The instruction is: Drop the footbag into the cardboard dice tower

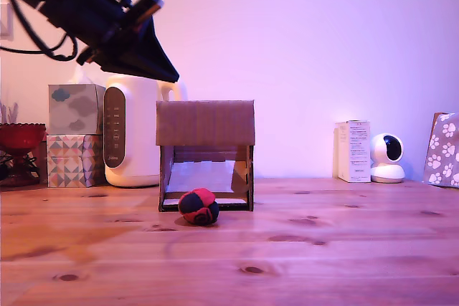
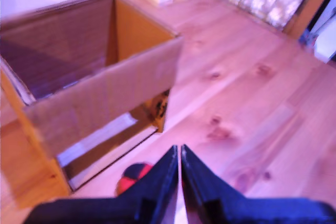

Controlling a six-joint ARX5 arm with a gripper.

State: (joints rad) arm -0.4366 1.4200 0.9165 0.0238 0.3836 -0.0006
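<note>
The footbag (image 1: 199, 206), a small red and dark stitched ball, rests on the wooden table (image 1: 323, 249) just in front of the cardboard dice tower (image 1: 206, 123). The tower's lower front opening shows a pale sloped ramp. My gripper (image 1: 166, 73) hangs high at the exterior view's left, above and in front of the tower's left side. In the wrist view the gripper (image 2: 179, 153) is shut with nothing between its fingers, the tower's open top (image 2: 79, 61) lies beyond it, and part of the footbag (image 2: 132, 177) peeks out beside the fingers.
A white appliance (image 1: 131, 130) and stacked tissue boxes (image 1: 74, 134) stand behind the tower at the exterior view's left, with a red bowl (image 1: 20, 136) at the far left. A white carton (image 1: 353, 150), a small camera (image 1: 388, 157) and a paw-print bag (image 1: 443, 150) stand at the right.
</note>
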